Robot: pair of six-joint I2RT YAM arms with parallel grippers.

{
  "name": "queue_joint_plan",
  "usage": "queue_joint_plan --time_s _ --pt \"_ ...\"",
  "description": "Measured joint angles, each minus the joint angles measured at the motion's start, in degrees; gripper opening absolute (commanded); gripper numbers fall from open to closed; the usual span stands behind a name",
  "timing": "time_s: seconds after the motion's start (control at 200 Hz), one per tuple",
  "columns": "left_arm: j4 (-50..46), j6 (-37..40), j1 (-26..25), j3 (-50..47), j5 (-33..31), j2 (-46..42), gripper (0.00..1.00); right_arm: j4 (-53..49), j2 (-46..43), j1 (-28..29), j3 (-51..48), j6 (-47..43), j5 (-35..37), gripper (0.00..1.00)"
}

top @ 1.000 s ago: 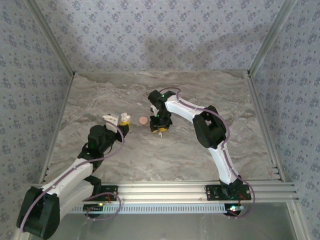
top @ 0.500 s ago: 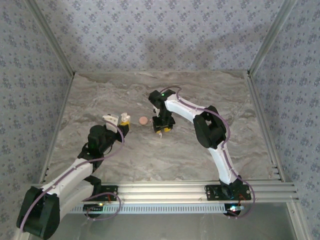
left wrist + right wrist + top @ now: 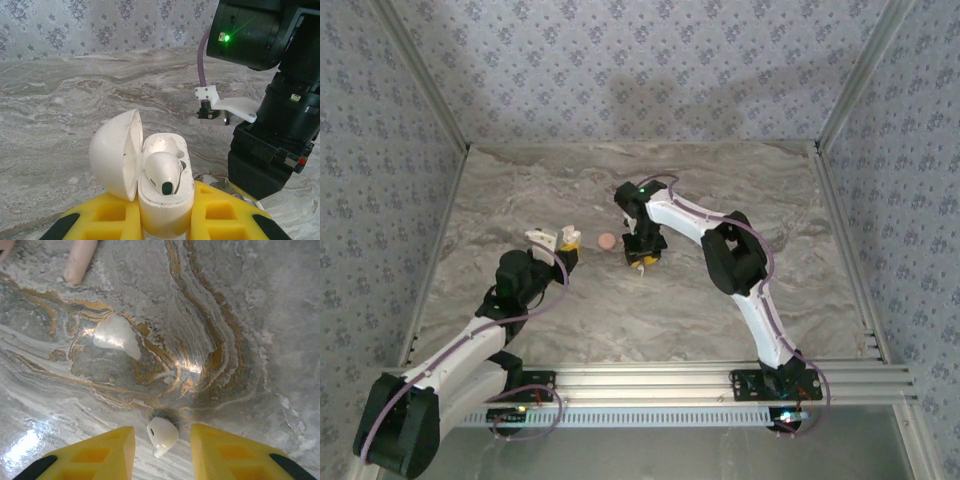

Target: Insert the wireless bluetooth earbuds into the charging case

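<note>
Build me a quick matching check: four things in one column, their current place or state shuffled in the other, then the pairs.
1 charging case
2 left-view earbud
3 right-view earbud
4 pink disc

A on the table between the open right fingers
B held in the left fingers, lid open
C seated inside the case
D on the table between both arms

Pairs: 1-B, 2-C, 3-A, 4-D

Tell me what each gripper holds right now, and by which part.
Left gripper clamps the charging case by its lower body. Right gripper holds nothing; its open jaws straddle the loose earbud.
</note>
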Motion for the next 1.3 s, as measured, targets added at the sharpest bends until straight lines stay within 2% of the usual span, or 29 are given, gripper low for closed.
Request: queue_joint_plan --time_s 0.37,1.079,1.299 --pt "0.0 0.0 0.0 0.0 0.0 0.02 0.13 -0.66 0.96 0.39 0.28 0.0 0.5 0.29" --pt "-0.07 0.0 0.0 0.0 0.0 0.02 0.13 -2.8 1.44 1.7 1.18 -0.02 4.59 0.34" --pt "-0.44 0.0 0.0 0.0 0.0 0.02 0.13 -2.91 1.62 1.99 1.44 -0.48 5.2 0.29"
